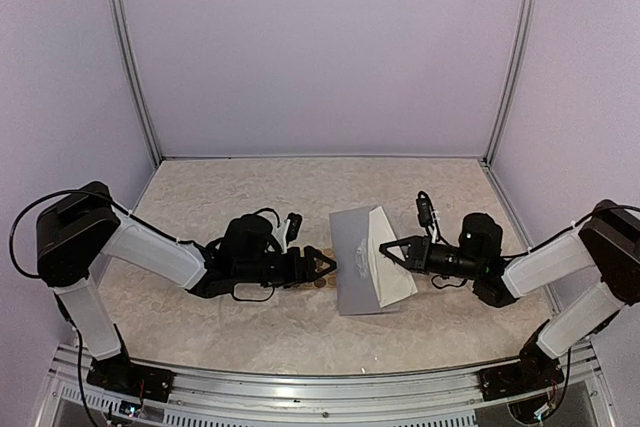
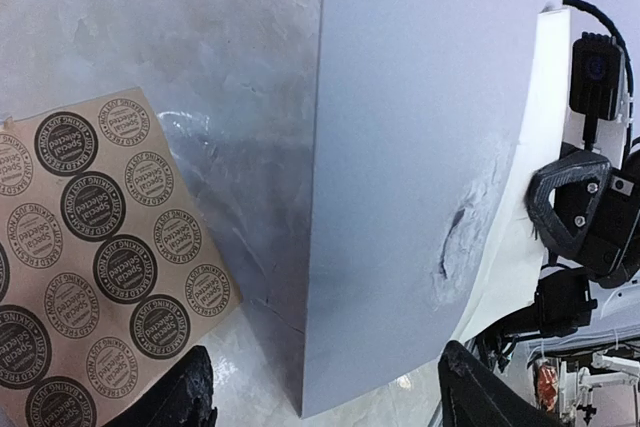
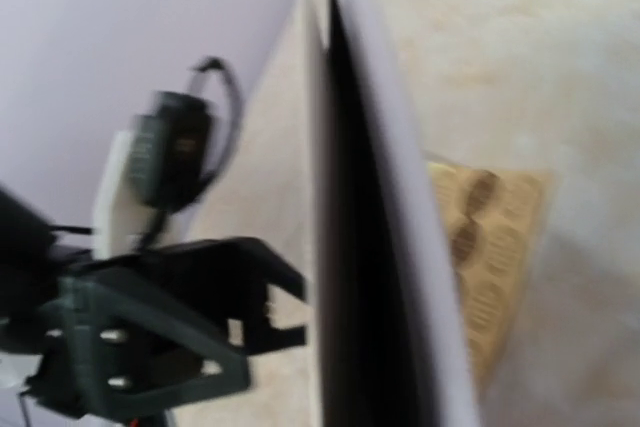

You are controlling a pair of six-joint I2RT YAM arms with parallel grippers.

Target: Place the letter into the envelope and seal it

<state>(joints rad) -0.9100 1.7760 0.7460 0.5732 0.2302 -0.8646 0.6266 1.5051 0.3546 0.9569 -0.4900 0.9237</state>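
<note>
Surroundings: tan sheet of round brown stickers lies flat on the mottled table, at 9 o'clock of the envelope, just beside its left edge. My left gripper hangs over that sheet's right end, jaws spread wide, nothing between them. Both fingertips sit low in the left wrist view, one over the stickers, the other on the envelope's side.

Envelope: grey-lavender, mid-table, between my two grippers. White sheet overlaps its right half and juts out toward 4 o'clock; flap or letter, cannot tell, nor whether anything is tucked inside.

My right gripper reaches in from 3 o'clock, jaws closed, tip on that white sheet; pinching or only pressing, cannot tell. Right wrist view blurred: envelope seen edge-on.
</note>
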